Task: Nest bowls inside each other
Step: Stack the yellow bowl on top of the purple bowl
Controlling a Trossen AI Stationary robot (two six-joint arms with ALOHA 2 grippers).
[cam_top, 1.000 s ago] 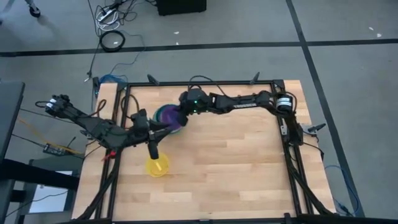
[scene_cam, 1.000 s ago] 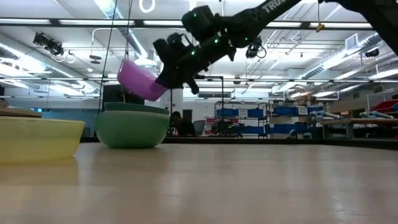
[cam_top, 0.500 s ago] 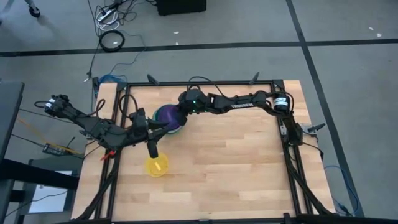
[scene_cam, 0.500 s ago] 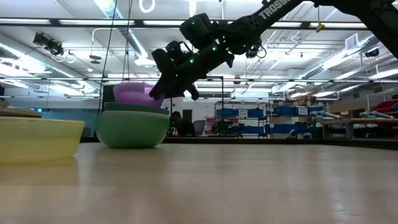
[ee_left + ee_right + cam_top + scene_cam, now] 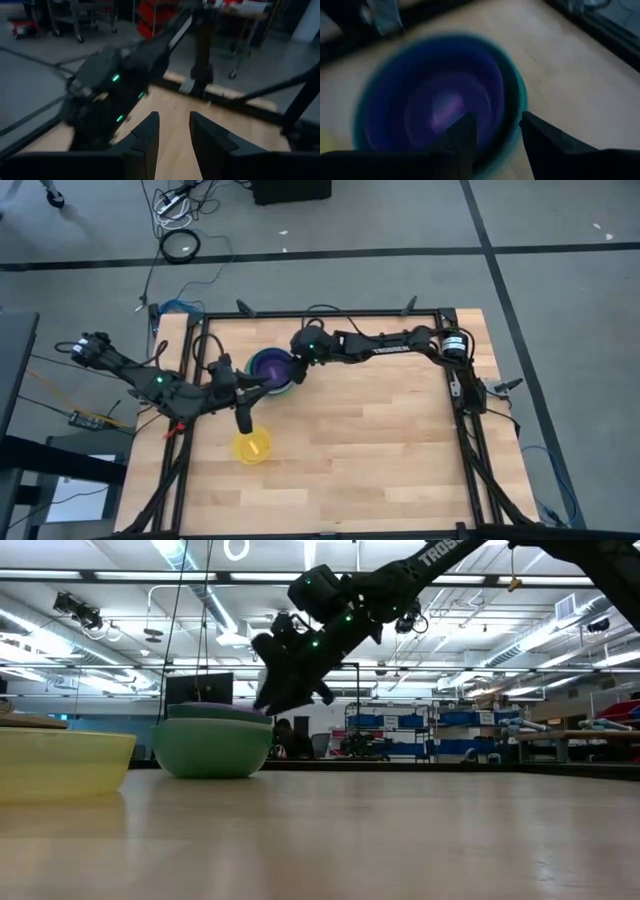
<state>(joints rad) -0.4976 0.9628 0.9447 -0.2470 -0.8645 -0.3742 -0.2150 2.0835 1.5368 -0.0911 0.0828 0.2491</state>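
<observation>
A purple bowl [image 5: 267, 366] [image 5: 445, 105] sits inside a stack of bowls at the table's far left. In the low view only its rim [image 5: 225, 708] shows above the sage green outer bowl [image 5: 212, 748]. A teal rim [image 5: 519, 95] rings it. My right gripper [image 5: 292, 369] [image 5: 268, 702] [image 5: 495, 137] is open at the stack's right rim, slanting down, with one finger over the inside and one outside. A yellow bowl [image 5: 253, 446] [image 5: 60, 765] stands alone on the table nearer the front. My left gripper [image 5: 173, 130] [image 5: 258, 387] hovers open and empty beside the stack.
A black frame rail [image 5: 460, 410] runs round the wooden table. Bare wood [image 5: 370, 450] spreads across the middle and right of the table. My left arm [image 5: 150, 380] reaches in from the left edge, between the stack and the yellow bowl.
My right gripper has tipped down with the purple bowl, which hung tilted above the stack a second ago. The bowl has dropped level into the stack, now rim-deep. The gripper has opened and let it go.
</observation>
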